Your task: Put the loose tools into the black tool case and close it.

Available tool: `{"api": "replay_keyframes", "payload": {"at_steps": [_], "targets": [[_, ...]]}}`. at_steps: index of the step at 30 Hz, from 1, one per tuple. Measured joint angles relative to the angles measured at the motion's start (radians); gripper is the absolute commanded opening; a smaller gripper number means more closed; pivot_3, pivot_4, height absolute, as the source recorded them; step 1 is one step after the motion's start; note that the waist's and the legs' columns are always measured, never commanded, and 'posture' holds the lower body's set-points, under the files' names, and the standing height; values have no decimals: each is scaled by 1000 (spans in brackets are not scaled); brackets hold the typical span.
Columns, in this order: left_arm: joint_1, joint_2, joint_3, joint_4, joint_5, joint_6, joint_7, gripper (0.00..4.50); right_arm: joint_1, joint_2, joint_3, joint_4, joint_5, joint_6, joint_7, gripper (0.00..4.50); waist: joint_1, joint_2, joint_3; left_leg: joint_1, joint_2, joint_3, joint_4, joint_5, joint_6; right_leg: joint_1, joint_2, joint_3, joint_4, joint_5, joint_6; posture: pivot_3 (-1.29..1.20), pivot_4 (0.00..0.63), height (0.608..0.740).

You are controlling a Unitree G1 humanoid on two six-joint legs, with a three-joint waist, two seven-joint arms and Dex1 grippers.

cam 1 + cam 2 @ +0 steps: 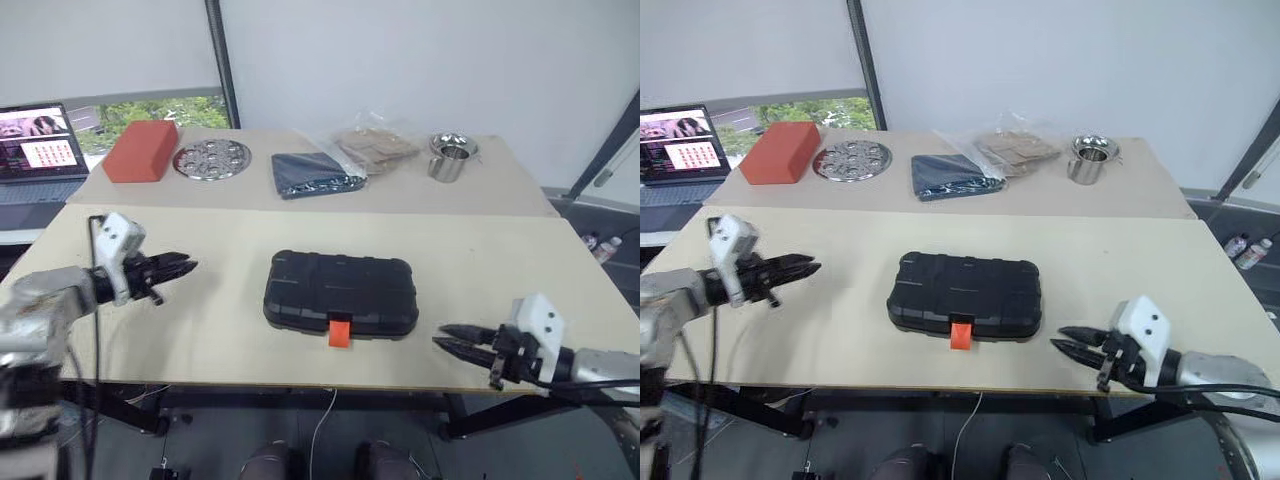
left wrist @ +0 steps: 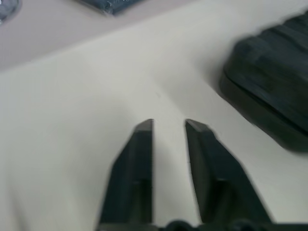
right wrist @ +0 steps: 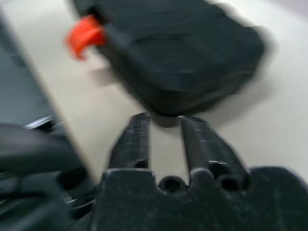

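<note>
While I watched the head view, both arms hung over the near table with nothing in them.
Left gripper [image 1: 190, 266]: fingers nearly together, narrow slit between the tips, holding nothing; it pointed toward the case from the left, well apart from it.
Right gripper [image 1: 441, 336]: fingers nearly together too, empty; near the table's front edge, just right of the case, not touching.
Black tool case [image 1: 340, 291]: lid down, lying flat mid-table between the grippers.
Orange latch [image 1: 339, 332]: on the case's front edge; I couldn't tell if it was fastened.
Far table [image 1: 520, 190]: red block [image 1: 140, 150], round metal tray [image 1: 212, 159], dark blue folded cloth [image 1: 312, 172], plastic bag [image 1: 375, 147], metal cup [image 1: 449, 159].
Laptop [image 1: 38, 150]: open, far left.
</note>
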Motion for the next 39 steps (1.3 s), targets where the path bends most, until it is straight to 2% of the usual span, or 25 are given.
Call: {"api": "replay_keyframes", "payload": {"at_steps": [2,3,5,10,13,15,17,19,21,25,28,31,34,39], "targets": [[-137,-84,-82,150,84,-116,-3,71,-64,-5,90,-3,-34,1,7,36,2,-1,0,-5,-1,0,6,0,4,-1,1,-1,0,1,0,0,150,734],[-188,-127,-121,203,115,-176,-9,71,-94,-5,136,-7,-53,0,10,36,1,-1,0,-8,-1,0,8,1,11,-3,1,-1,0,3,-3,0,150,734],[-260,-180,-160,323,163,-261,-15,71,-131,-5,203,3,-90,-1,16,36,-3,-2,0,-9,-1,1,11,1,16,-3,2,-1,0,3,-3,0,150,734],[-453,-314,-232,628,276,-455,-16,71,-274,32,367,103,-215,-4,3,36,-16,-4,0,-14,-2,2,11,0,18,-6,3,-2,1,3,0,0,150,734],[-466,-331,-262,673,302,-496,-96,71,-301,64,390,160,-252,-4,-19,36,-27,-5,0,-14,-2,2,10,0,18,-5,4,-2,1,2,1,0,150,734],[-442,-287,-286,633,293,-471,-277,71,-323,95,381,236,-289,-5,-86,36,-41,-5,1,-14,-1,4,10,0,17,-6,4,-2,2,2,1,0,150,734],[-395,-254,-314,550,267,-433,-447,71,-343,110,314,327,-328,-2,-182,36,-47,-4,1,-13,-2,5,11,0,17,-8,1,-1,1,-2,8,0,150,734],[-330,-214,-340,437,217,-401,-539,71,-345,106,244,340,-329,2,-206,36,-49,-4,1,-13,-2,4,11,0,17,-10,-1,1,2,-1,5,0,150,734],[-300,-218,-326,360,186,-335,-549,71,-279,97,170,278,-274,24,-183,36,-35,-4,1,-13,-1,0,10,0,17,-9,-1,0,4,0,1,0,150,734],[-318,-255,-227,284,79,-75,-468,71,-180,96,55,84,-90,133,-137,36,-29,-4,1,-16,-1,-1,15,0,17,-9,1,0,5,0,2,0,150,734],[-336,-275,-205,169,25,64,-439,71,-183,97,21,12,-25,186,-151,36,-30,-4,1,-13,-1,-1,18,-3,21,-4,1,0,4,-2,7,0,150,734],[-296,-323,-253,26,15,142,-411,71,-207,113,51,-26,11,231,-172,36,-30,-3,0,-10,-1,-1,17,-4,23,-1,-1,1,3,-3,9,0,150,734],[-237,-336,-317,2,50,129,-390,71,-220,115,97,-25,-1,246,-193,36,-30,-3,0,-10,-1,-1,18,-4,22,-2,-1,2,3,0,3,0,150,734],[-218,-319,-369,1,120,-50,-376,71,-207,95,160,2,-52,265,-222,36,-26,-1,-1,-8,-1,-1,17,-4,22,0,-2,1,3,1,2,0,150,734]]}}
